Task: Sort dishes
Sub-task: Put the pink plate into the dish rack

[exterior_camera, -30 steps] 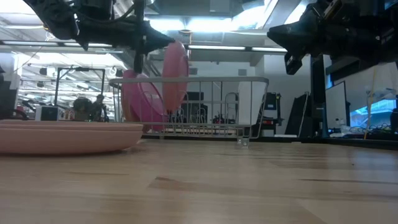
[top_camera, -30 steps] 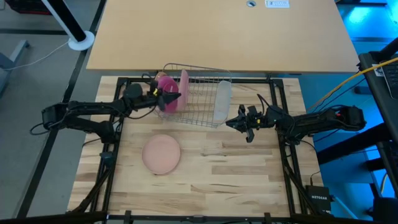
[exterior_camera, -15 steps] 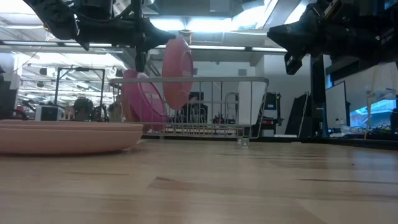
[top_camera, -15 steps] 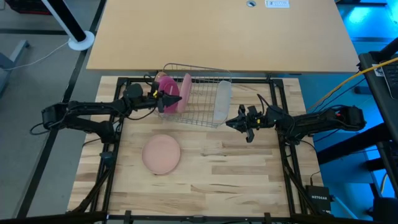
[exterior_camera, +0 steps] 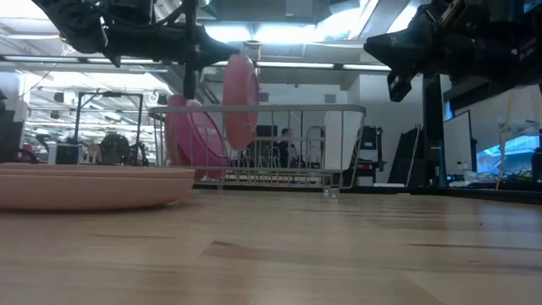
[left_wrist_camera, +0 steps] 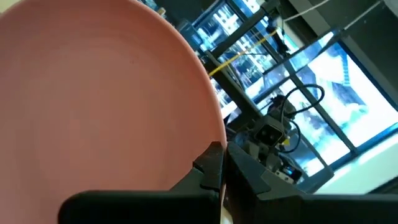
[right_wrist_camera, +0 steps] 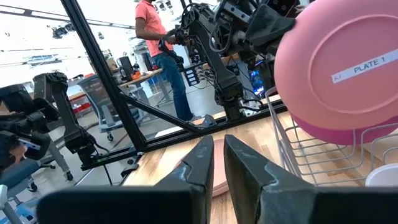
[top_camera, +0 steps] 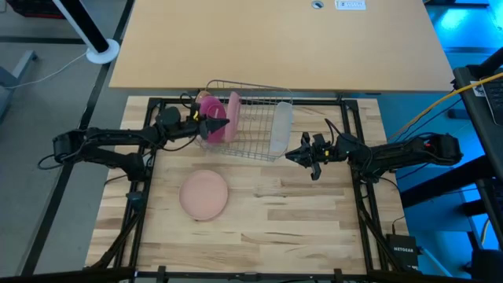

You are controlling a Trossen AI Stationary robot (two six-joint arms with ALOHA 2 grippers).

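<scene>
Resting on wood table (top_camera: pixel 299 212), tan-orange plate (top_camera: pixel 204 194), lab behind.

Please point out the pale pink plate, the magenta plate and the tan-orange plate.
pale pink plate (top_camera: pixel 233 116): high view, its upper edge.
magenta plate (top_camera: pixel 209 105): high view, its face.
tan-orange plate (top_camera: pixel 204 195): high view, its centre.

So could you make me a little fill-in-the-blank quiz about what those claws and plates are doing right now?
1. The left claw holds the pale pink plate upright over the wire ____.
2. The magenta plate already stands ____ the rack.
3. The tan-orange plate lies flat on the ____.
4. The right claw holds ____.

Missing words: rack; in; table; nothing
</scene>
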